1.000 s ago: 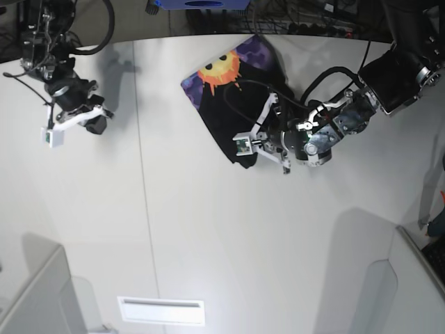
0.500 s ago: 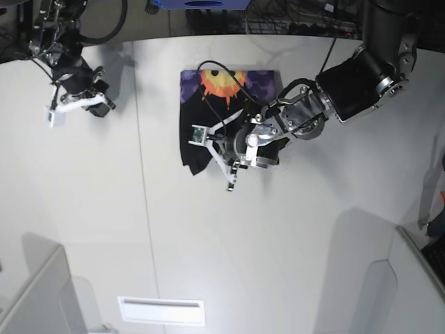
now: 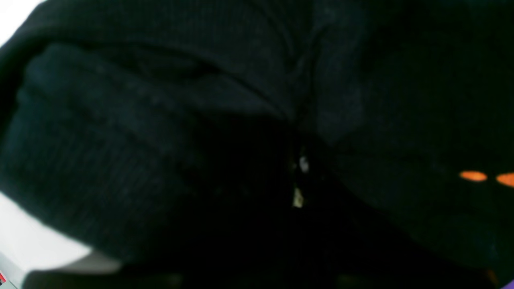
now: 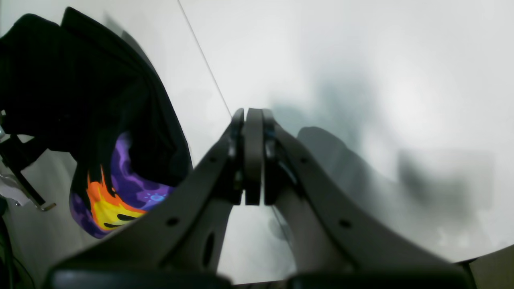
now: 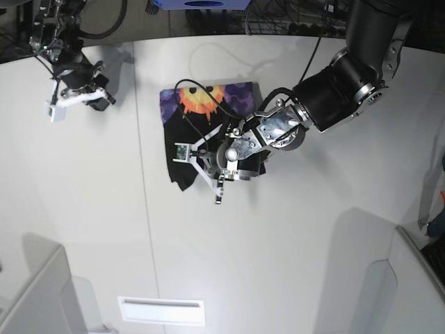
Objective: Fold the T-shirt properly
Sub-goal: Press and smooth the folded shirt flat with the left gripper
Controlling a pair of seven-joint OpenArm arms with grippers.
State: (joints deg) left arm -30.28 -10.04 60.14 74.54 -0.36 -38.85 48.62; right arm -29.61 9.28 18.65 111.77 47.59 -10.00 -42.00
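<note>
Left wrist view shows you almost only black cloth: the left gripper is buried in the T-shirt, with its jaws closed narrow on a bunch of the fabric, and two small orange spots of the print appear at the right edge. From the base view you see this gripper low over the shirt's lower half, and the T-shirt lies bunched on the white table, near the far edge and a little left of the middle. Its sun-face print on purple faces up at the far end, and the black part hangs toward you under the arm. Your right gripper has its jaws pressed fully together and holds nothing; it hangs above the bare table, well apart from the shirt, at the far left corner.
</note>
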